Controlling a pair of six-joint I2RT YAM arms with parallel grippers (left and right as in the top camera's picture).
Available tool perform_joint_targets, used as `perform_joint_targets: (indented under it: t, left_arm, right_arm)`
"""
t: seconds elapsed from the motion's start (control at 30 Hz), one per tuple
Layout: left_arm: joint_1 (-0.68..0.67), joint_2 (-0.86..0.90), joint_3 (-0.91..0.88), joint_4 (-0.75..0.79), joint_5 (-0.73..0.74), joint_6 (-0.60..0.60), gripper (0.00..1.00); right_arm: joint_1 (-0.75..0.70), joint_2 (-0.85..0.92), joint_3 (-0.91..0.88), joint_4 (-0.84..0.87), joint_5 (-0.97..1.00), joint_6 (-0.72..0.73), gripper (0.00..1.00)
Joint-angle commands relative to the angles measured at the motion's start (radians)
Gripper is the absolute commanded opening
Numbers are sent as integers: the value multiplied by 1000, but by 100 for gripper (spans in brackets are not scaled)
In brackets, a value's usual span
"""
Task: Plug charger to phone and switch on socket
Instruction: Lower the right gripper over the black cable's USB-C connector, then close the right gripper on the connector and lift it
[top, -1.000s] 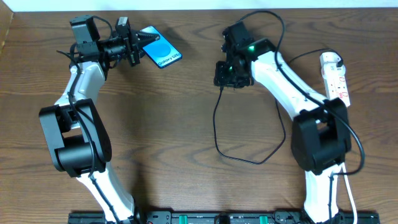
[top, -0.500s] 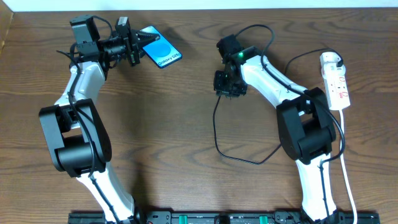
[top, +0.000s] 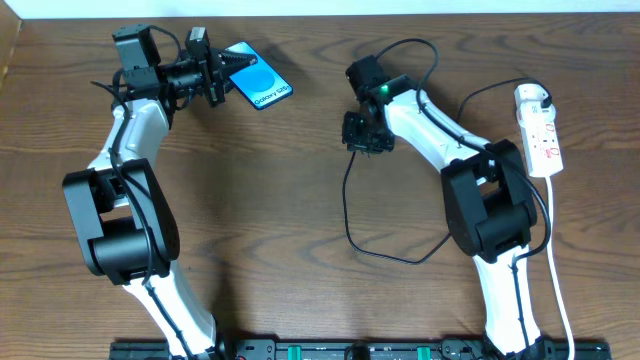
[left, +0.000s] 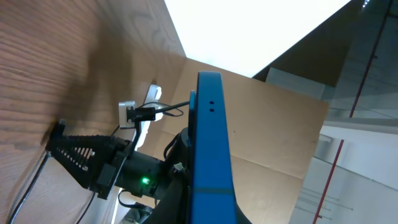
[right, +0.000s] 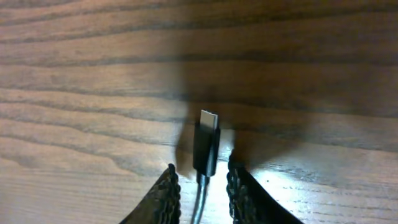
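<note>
The phone (top: 258, 82), cyan screen up, is tilted off the table at the back left, with my left gripper (top: 228, 72) shut on its end. In the left wrist view its blue edge (left: 208, 143) runs up the middle. The charger's black cable (top: 347, 215) loops across the middle of the table. Its connector tip (right: 207, 142) lies flat on the wood. My right gripper (right: 200, 174) straddles the cable just behind the tip, with a gap still showing on each side. The white socket (top: 540, 130) lies at the far right, with the white adapter (top: 533, 97) plugged in at its top end.
The socket's white cord (top: 560, 300) runs down the right side past the right arm's base. The cable's loop (top: 400, 258) lies in front of the right arm. The left arm's base (top: 230, 357) stands at the left front.
My right gripper has come down over the connector, and its jaws have narrowed around the cable. The left arm and the phone have not moved.
</note>
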Motion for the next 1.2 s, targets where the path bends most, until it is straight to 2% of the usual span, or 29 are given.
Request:
perform_joint_targets:
  t: [0.0, 0.27, 0.53, 0.57, 0.67, 0.73, 1.03, 1.17]
  left_arm:
    - [1, -22, 16, 4, 39, 13, 7]
    - [1, -22, 16, 3, 40, 13, 7]
    - [1, -22, 16, 3, 40, 13, 7]
    - [1, -22, 16, 3, 40, 13, 7]
    - [1, -22, 16, 3, 39, 13, 7]
    - [1, -22, 16, 3, 40, 13, 7]
    - [1, -22, 16, 3, 39, 9, 7]
    - [1, -22, 16, 3, 39, 9, 7]
  right_arm:
    - [32, 50, 6, 3, 24, 11, 24]
    - [71, 51, 5, -7, 139, 33, 22]
    - [75, 58, -5, -2, 146, 32, 18]
    - [76, 58, -8, -1, 147, 32, 17]
    - [77, 58, -8, -2, 161, 32, 2]
    - [77, 58, -8, -2, 161, 21, 1]
    - [61, 48, -5, -22, 156, -168, 1]
    - [52, 11, -5, -44, 156, -308, 1]
